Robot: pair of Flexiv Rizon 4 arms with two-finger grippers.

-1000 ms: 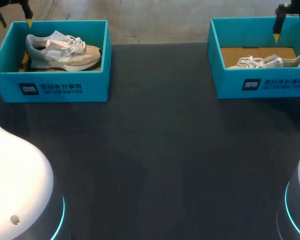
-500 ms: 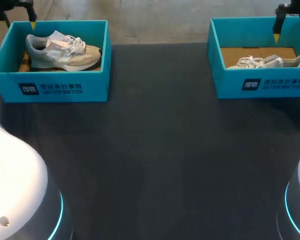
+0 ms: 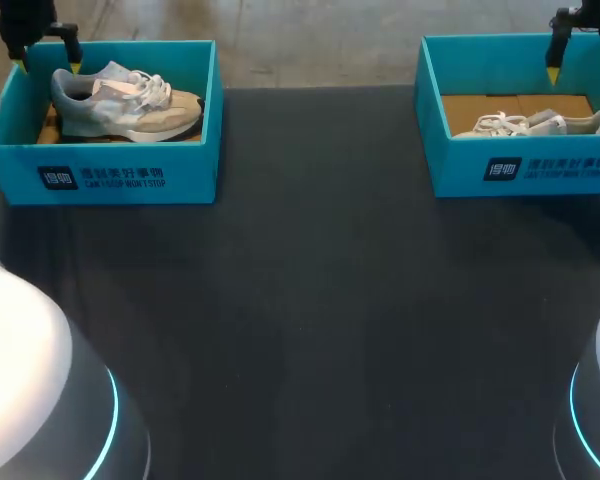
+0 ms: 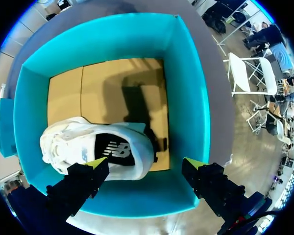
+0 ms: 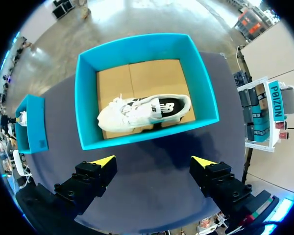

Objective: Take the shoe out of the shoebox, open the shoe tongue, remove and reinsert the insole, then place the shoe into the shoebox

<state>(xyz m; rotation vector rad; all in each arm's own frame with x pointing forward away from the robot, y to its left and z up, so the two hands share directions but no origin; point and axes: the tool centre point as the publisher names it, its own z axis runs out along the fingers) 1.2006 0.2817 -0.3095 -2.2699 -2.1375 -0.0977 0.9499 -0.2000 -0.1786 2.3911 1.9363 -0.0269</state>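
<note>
Left gripper point(image 4: 144, 165), spread above the far-left-corner shoebox point(image 4: 192, 98), should straddle the heel of the shoe point(image 4: 88, 143) clear of the wall; right gripper point(image 5: 154, 161) also spread.

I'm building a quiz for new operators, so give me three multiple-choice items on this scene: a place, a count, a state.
1. Where is the beige-and-grey shoe? A) on the floor B) inside the left shoebox C) held in the air
2. How many teal shoeboxes stand on the table? A) one B) two C) three
3. The left claw is: A) open B) shut on the shoe C) shut on the box wall
Answers: 1 B, it lies on the box's cardboard floor; 2 B, the right shoebox makes two; 3 A, its fingers stand apart, gripping nothing.
</note>
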